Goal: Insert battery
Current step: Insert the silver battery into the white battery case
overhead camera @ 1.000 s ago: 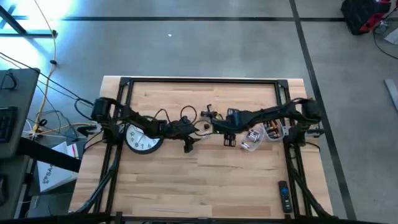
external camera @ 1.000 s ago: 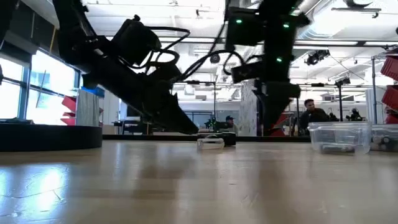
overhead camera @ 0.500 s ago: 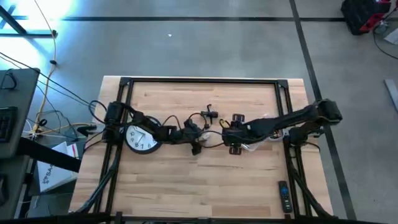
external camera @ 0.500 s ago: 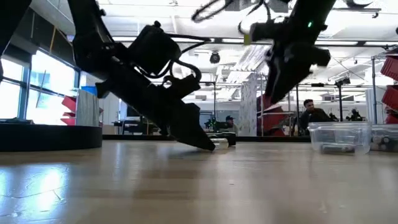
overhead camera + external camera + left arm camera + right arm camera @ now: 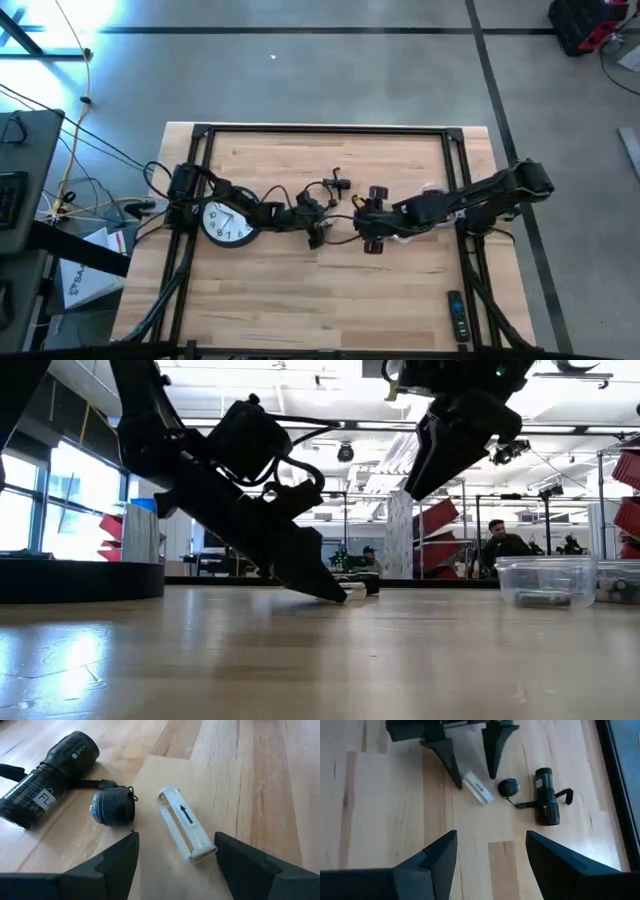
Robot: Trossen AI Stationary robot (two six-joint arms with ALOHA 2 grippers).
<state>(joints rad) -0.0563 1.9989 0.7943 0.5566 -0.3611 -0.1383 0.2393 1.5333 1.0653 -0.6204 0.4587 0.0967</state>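
A clear plastic battery holder (image 5: 184, 824) with a black arrow lies flat on the table, beside a black flashlight cap (image 5: 114, 806) and the black flashlight body (image 5: 47, 780). My left gripper (image 5: 176, 842) is open, tips down at the table (image 5: 340, 590). Its fingers stand on either side of the holder's near end, and I cannot tell whether they touch it. My right gripper (image 5: 490, 840) is open and empty, raised above the table (image 5: 450, 450) to the right of these parts. No battery shows plainly.
A wall clock (image 5: 228, 220) lies under the left arm. A clear tub (image 5: 545, 580) with dark things inside stands at the right. A remote (image 5: 455, 315) lies near the front right corner. Bare wood fills the near half of the table.
My left gripper has gone toward the table's right edge and down, its tips now at the battery holder. My right gripper has risen from near the table top and tipped, its arm now slanting over the table's middle.
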